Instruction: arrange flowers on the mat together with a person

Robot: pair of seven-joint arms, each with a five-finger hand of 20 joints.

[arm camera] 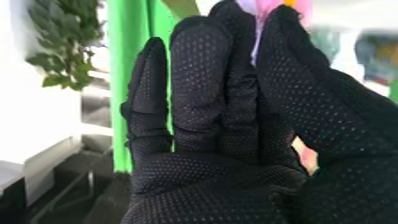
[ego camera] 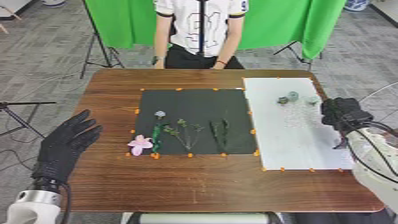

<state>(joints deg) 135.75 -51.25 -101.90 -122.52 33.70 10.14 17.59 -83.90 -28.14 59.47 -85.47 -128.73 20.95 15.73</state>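
1. The left hand (ego camera: 64, 145) is at the left of the head view, beside the mat's side of the table (ego camera: 213, 192). Its forearm rises from the lower left corner; the hand slants up and to the right, fingers straight and slightly spread.
2. The right hand (ego camera: 345, 114) is at the right of the head view, by the right edge of the white sheet (ego camera: 311, 150), its arm coming from the lower right.
3. In the right wrist view the right hand's fingers point up, straight and close together, with the thumb angled in toward them. A pink and lilac patch (arm camera: 266, 7) shows by the thumb tip; I cannot tell what it is or whether the hand touches it.
4. The black mat (ego camera: 200, 102) lies at centre. A pink flower (ego camera: 140, 144) is at its lower left corner, a pale flower (ego camera: 160, 114) above, green stem (ego camera: 156, 136) between. A branching sprig (ego camera: 187, 137) lies mid-mat, dark leafy stems (ego camera: 219, 135) right of it.
5. Small green heads (ego camera: 293, 95) and a pale, fine spray (ego camera: 298, 118) lie on the sheet's upper half.
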